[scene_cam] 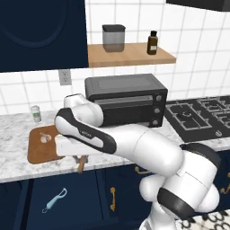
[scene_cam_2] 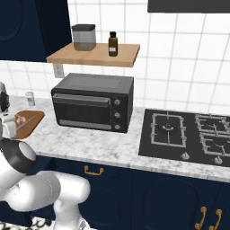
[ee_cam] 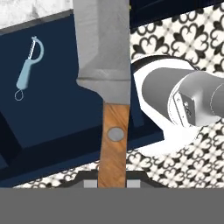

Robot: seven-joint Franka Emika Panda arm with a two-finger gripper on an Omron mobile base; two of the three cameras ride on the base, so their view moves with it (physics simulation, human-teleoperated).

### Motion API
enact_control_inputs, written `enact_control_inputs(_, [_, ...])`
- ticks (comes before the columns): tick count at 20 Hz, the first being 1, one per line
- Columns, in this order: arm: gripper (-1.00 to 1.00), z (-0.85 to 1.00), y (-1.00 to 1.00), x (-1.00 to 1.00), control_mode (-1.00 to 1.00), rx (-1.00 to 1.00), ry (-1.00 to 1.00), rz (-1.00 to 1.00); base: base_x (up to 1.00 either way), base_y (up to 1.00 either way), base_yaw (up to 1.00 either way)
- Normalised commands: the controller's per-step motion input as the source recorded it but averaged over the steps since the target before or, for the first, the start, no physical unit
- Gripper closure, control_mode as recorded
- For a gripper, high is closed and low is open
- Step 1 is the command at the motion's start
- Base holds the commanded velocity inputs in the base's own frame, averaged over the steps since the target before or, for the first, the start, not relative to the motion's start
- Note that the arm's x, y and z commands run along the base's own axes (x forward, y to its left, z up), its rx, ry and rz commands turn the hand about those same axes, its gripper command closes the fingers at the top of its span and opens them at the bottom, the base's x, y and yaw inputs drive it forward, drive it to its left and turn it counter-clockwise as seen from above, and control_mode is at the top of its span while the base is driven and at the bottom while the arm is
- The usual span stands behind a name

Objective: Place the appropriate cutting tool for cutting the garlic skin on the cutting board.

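Open bench [scene_cam: 18,168] left of and before the cutting board [scene_cam: 38,152]; hemmed by toaster oven [scene_cam: 128,99] on the right, small jar [scene_cam: 36,113] behind.

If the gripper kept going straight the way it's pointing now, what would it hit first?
Probably the open dark blue drawer, which lies ahead past the knife it holds, near the blue peeler. Depth is unclear.

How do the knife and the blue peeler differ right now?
The knife has a brown wooden handle and a grey blade; the peeler is light blue with a loop head. The knife sits at the end effector; the peeler lies loose lower down inside the open dark blue drawer. The knife looks longer. Both are slim, handled tools.
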Motion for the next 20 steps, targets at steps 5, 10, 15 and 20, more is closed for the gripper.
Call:
enact_control_inputs(5, [1.0, -0.22, 0.03, 0.47, -1.0, -0.01, -0.13, 0.09, 0.0, 0.0, 0.0])
enact_control_inputs(10, [1.0, -0.34, 0.07, 0.41, -1.0, 0.0, -0.04, 0.08, 0.0, 0.0, 0.0])
enact_control_inputs(15, [1.0, -0.18, 0.04, 0.49, -1.0, 0.07, -0.07, 0.05, 0.0, 0.0, 0.0])
enact_control_inputs(20, [1.0, -0.05, 0.39, 0.67, -1.0, 0.08, 0.0, 0.0, 0.0, 0.0, 0.0])
